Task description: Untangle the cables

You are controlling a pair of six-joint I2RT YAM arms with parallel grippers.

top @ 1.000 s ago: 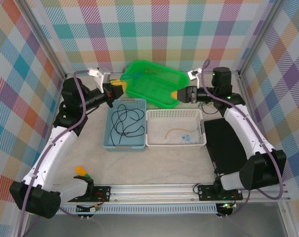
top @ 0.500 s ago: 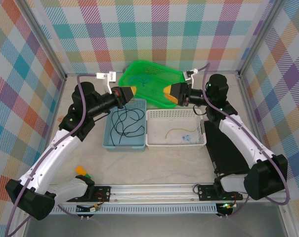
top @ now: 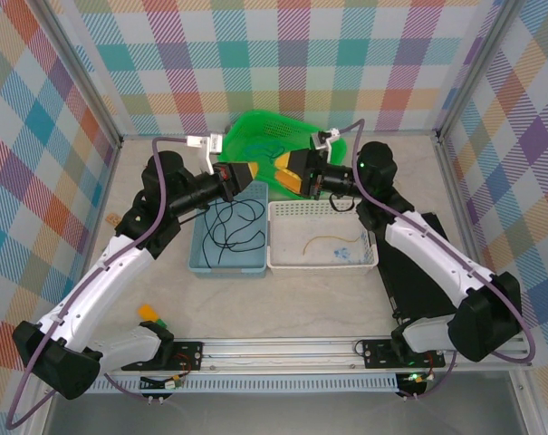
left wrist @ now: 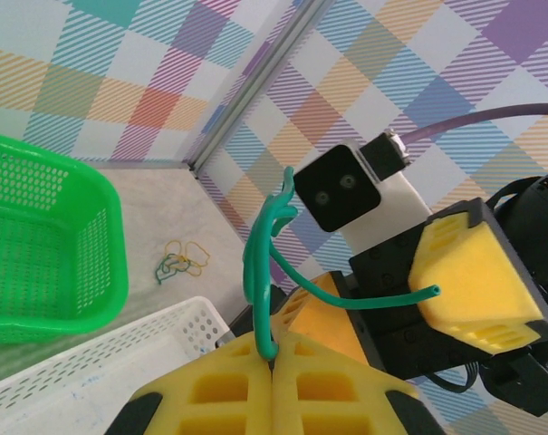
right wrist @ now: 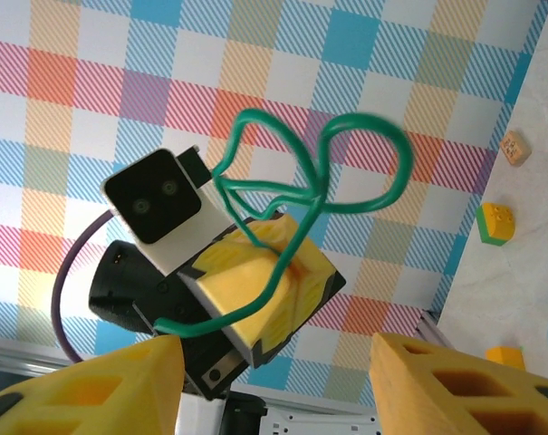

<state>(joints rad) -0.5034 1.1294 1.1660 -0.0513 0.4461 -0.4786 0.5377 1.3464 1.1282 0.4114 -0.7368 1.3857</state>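
You are in the middle of freeing a green cable. On the left, your left pincer (top: 246,172) is raised above the bench (top: 283,304), in front of the green basket (top: 274,136). Its yellow jaws are pressed fully together on the green cable (left wrist: 255,272). Above the jaws the cable stands up in several tangled loops, and one loose end sticks out sideways toward the other arm.

Below, the black cable (top: 226,222) lies coiled alone in the blue basket (top: 201,268). Beside it, the tan-yellow cable (top: 323,240) lies alone in the white basket (top: 321,266). I judge these two as already sorted, so the green one remains, and a small yellow and green tangle on the table.

On the right, your right pincer (top: 287,172) faces the left one at close range. Its jaws stand apart, about half wide, and nothing is between them yet. From its wrist camera, the loops hang just in front of the gap.

The next move, I think, calls for bringing the right pincer onto one single strand, best the free end. Close on it, then draw the two pincers apart slowly so the loops open. Take care not to catch two strands together, because then the pull would tighten the knot. Keep the left jaws firm, as the cable is thin and may slip.
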